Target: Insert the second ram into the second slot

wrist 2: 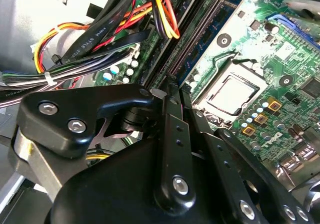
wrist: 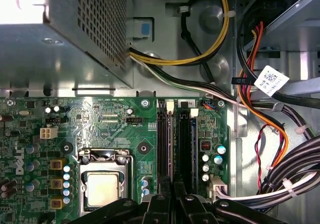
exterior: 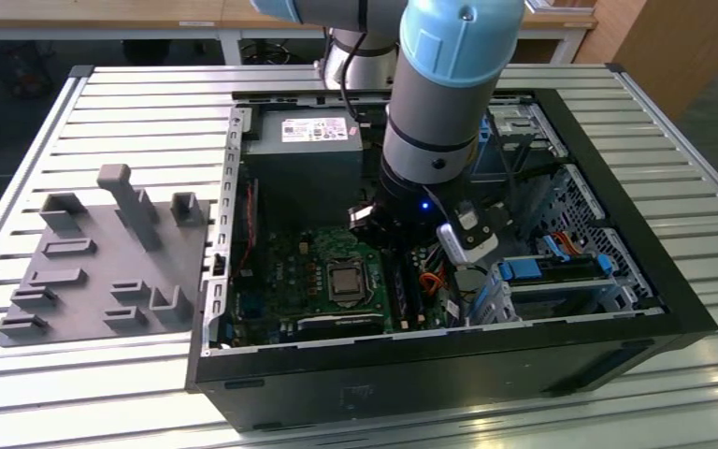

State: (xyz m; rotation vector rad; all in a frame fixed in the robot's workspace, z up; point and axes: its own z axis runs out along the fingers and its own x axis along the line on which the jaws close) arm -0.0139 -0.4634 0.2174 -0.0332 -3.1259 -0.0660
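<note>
The second ram shows as a thin blue-grey edge standing in one of two parallel black slots on the green motherboard. The other slot, beside it on the side away from the processor socket, holds a ram stick too. My gripper hangs straight over the near end of these slots, its black fingers drawn together. In the second wrist view the gripper tapers to a point right at the end of the slots. In the exterior view the gripper is low inside the open case.
A processor socket lies beside the slots. Bundled cables crowd their other side. A grey power supply fills the case's far end, and blue drive brackets sit at the exterior view's right. A grey fixture plate lies on the slatted table.
</note>
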